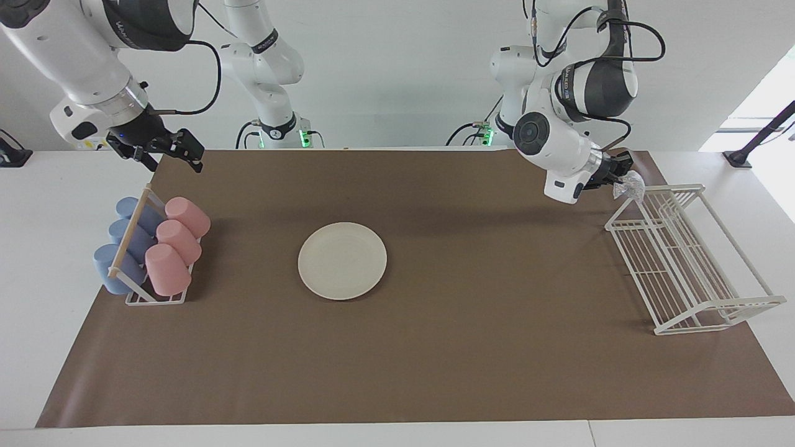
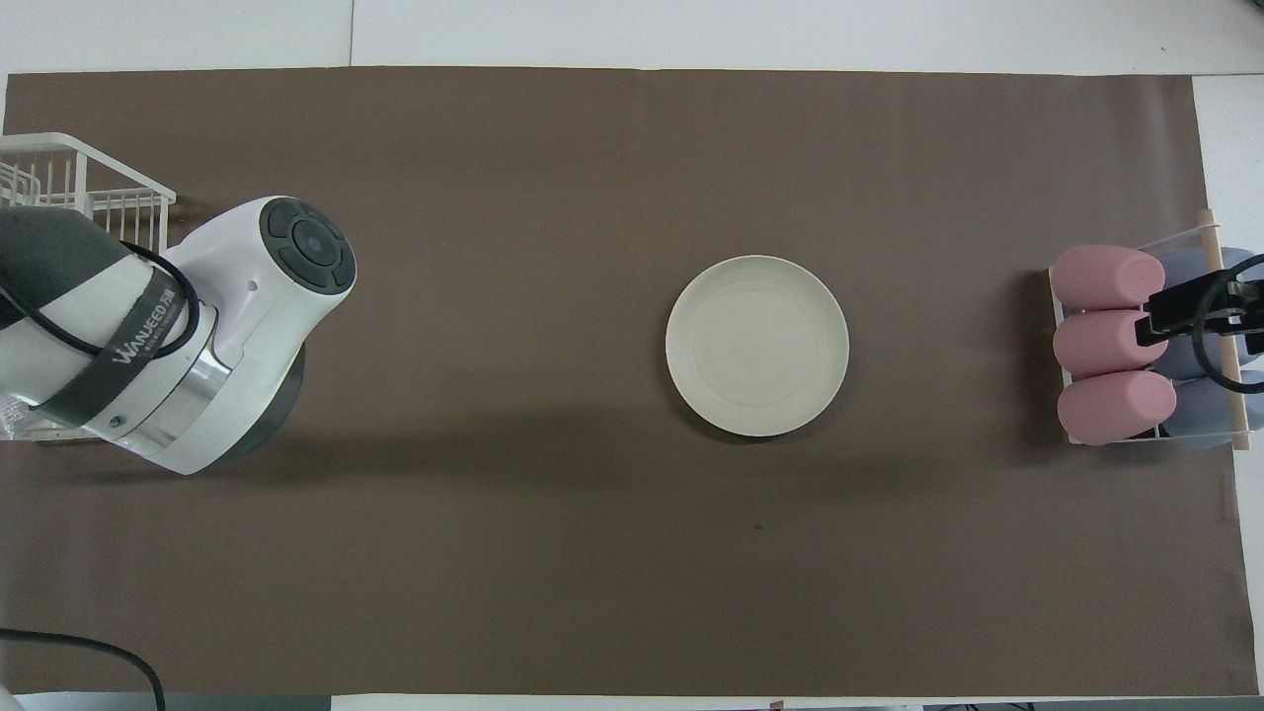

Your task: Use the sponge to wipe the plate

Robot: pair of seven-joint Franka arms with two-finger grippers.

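The cream-white plate (image 1: 342, 261) lies flat on the brown mat, about mid-table; it also shows in the overhead view (image 2: 756, 346). My left gripper (image 1: 619, 171) is shut on the crinkly silvery sponge (image 1: 629, 184) and holds it in the air at the top edge of the white wire rack (image 1: 683, 267), well away from the plate. In the overhead view the left arm's body hides that gripper, but part of the sponge shows at the left edge. My right gripper (image 1: 174, 162) hangs open and empty over the middle of the cup rack, and shows in the overhead view (image 2: 1180, 308).
The wire rack (image 2: 79, 188) stands at the left arm's end of the table. A rack of pink and blue cups (image 1: 152, 248) stands at the right arm's end (image 2: 1116, 346). The brown mat (image 1: 435, 360) covers most of the table.
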